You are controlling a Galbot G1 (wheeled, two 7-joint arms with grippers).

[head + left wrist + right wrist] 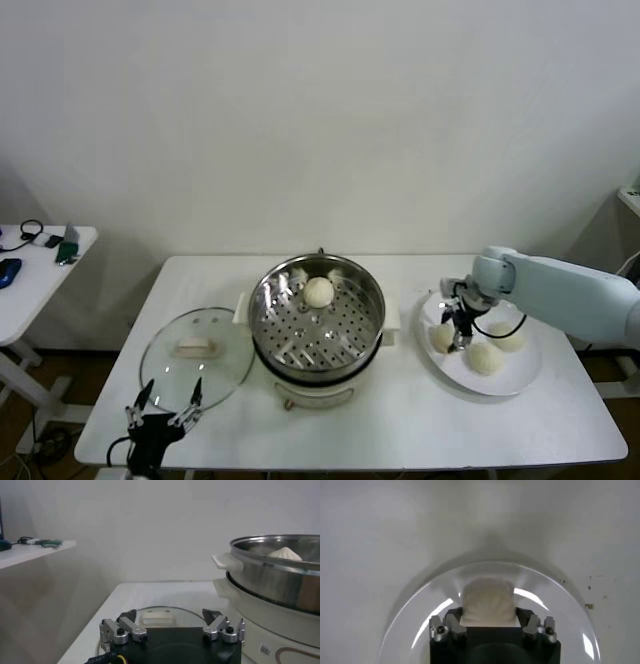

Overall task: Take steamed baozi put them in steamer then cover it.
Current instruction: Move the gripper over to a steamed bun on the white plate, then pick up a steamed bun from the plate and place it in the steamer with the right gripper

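Observation:
The steamer (318, 322) stands mid-table with one baozi (319, 291) on its perforated tray. Three more baozi lie on a white plate (500, 382) to its right. My right gripper (457, 332) is down over the plate, closing on the leftmost baozi (442, 337). In the right wrist view that baozi (487, 600) sits between the closing fingers (453, 616) on the plate (410, 611). The cover (197, 357) lies flat on the table, left of the steamer. My left gripper (165, 402) hangs open and empty at the front edge near the cover (165, 611).
A small side table (40, 262) with dark items stands far left. The steamer's white handle (227, 561) and base (260, 630) show close beside the left gripper (171, 616). The two other plate baozi (485, 357) (507, 335) lie right of the right gripper.

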